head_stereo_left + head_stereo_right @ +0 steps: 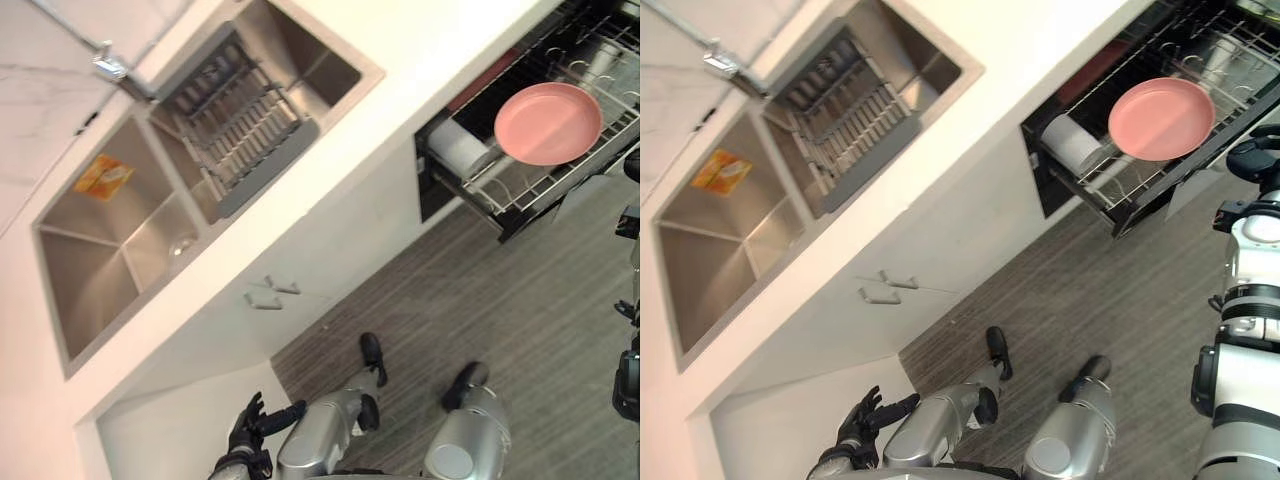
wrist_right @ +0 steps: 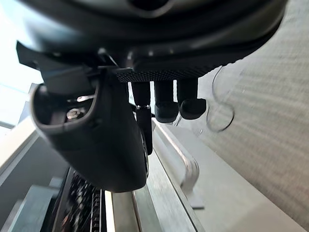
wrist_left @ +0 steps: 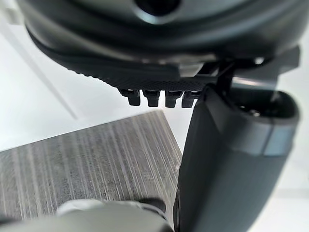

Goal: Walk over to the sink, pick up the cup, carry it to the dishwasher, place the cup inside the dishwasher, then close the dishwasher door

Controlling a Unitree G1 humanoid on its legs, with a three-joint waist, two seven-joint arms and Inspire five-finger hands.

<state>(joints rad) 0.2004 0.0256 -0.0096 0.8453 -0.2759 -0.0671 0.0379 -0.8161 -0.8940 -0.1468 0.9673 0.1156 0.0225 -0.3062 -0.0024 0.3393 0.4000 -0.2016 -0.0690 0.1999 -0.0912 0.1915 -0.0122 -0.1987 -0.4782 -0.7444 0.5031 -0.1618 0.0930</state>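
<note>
A white cup lies on its side in the pulled-out dishwasher rack, next to a pink plate. The dishwasher stands open beneath the white counter. My right hand hangs closed just past the rack's outer corner and holds nothing. Its wrist view shows relaxed fingers above the lowered door's bar handle. My left hand is low beside the white cabinet, open and empty, its fingers straight. The double sink holds no cup that I can see.
A metal drying rack sits across the sink's far basin, with the tap behind it. An orange sponge lies in the near basin. A cabinet with two small handles stands below the counter. Grey wood-look floor lies in front.
</note>
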